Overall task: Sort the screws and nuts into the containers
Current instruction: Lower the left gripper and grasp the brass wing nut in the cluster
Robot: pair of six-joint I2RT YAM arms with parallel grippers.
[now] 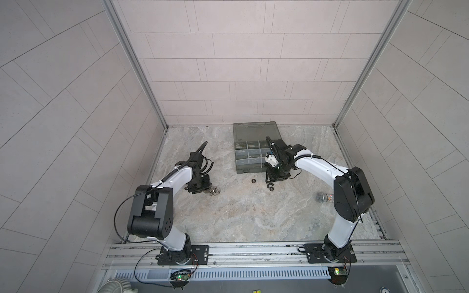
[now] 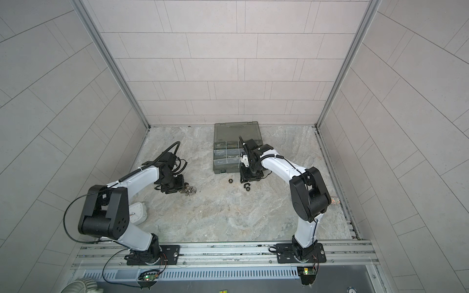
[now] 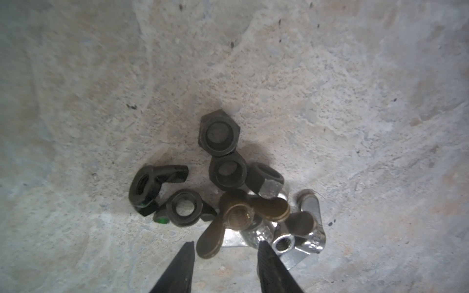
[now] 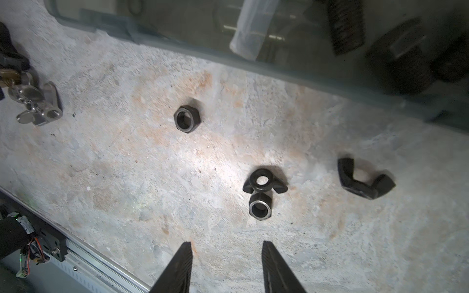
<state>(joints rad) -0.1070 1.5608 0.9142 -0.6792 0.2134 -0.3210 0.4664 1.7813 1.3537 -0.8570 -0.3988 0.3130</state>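
A heap of nuts (image 1: pixel 215 190) (image 2: pixel 190 190) lies at my left gripper (image 1: pixel 206 189). The left wrist view shows black hex nuts (image 3: pixel 219 133), black winged nuts (image 3: pixel 184 208), a brass winged nut (image 3: pixel 241 213) and silvery winged nuts (image 3: pixel 302 228). My left gripper (image 3: pixel 225 244) is open, with one brass wing lying in the gap. My right gripper (image 4: pixel 225 243) (image 1: pixel 269 181) hangs open and empty over the table, short of a hex nut (image 4: pixel 260 208) and black winged nuts (image 4: pixel 264 182) (image 4: pixel 365 180). Another hex nut (image 4: pixel 187 118) (image 1: pixel 253 181) lies apart. Black screws (image 4: pixel 346 28) show blurred inside the containers (image 1: pixel 250 153) of the grey case.
The case's lid (image 1: pixel 256 130) lies open toward the back wall. A glittery microphone (image 1: pixel 323 197) lies behind my right arm's elbow. A white dial (image 2: pixel 137 213) sits by my left arm. A metal rail (image 4: pixel 101 269) runs along the table's front edge.
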